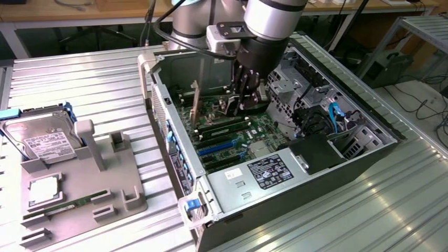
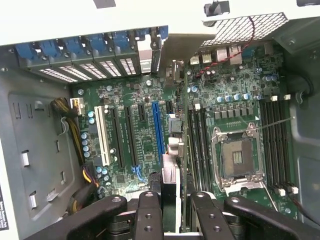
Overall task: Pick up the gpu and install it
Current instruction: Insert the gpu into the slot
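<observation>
The gpu (image 2: 174,150) stands on edge over the motherboard (image 2: 137,145), between the long blue slot (image 2: 158,127) and the RAM slots. Its silver bracket end (image 2: 173,70) points toward the case's rear wall, to the right of the blue slot clips. In the exterior view its bracket (image 1: 195,102) rises thin and upright inside the open computer case (image 1: 364,152). My gripper (image 2: 172,210) is shut on the card's near end, with black fingers (image 2: 150,210) on both sides of it. Seen from outside, the gripper (image 1: 246,102) reaches down into the case. Whether the card sits in a slot is hidden.
A grey fixture (image 1: 84,184) at the exterior view's left carries a hard drive (image 1: 45,142), a CPU (image 1: 43,190) and a RAM stick (image 1: 70,202). Inside the case are the power supply (image 1: 269,170), the drive cage (image 1: 287,89), the CPU socket (image 2: 235,157) and cables (image 2: 70,115).
</observation>
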You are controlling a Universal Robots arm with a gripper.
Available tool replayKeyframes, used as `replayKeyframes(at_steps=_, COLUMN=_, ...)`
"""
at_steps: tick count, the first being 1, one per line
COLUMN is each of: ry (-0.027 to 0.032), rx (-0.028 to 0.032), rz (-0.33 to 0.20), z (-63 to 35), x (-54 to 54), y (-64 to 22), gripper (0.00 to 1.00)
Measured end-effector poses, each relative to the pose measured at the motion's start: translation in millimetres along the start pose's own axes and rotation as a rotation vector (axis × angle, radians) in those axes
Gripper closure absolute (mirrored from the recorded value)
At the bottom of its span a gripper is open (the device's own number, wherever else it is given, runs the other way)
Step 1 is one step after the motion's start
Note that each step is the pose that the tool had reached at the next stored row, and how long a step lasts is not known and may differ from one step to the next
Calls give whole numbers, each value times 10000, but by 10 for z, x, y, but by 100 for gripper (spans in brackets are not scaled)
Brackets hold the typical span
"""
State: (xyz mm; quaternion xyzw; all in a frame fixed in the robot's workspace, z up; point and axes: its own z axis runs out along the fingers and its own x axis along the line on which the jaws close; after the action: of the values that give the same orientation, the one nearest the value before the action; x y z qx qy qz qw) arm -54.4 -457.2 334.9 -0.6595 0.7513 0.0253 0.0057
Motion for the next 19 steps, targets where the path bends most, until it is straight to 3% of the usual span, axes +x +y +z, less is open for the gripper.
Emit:
replayKeyframes(at_steps=8, ry=-1, rx=0, rz=2, z=159, x=9, y=13, gripper=73)
replayKeyframes(at_steps=14, ry=19, rx=1, rz=-22, z=177, x=9, y=49, gripper=73)
replayKeyframes(at_steps=19, ry=44, rx=-30, rz=-777, z=197, x=3, y=50, gripper=73)
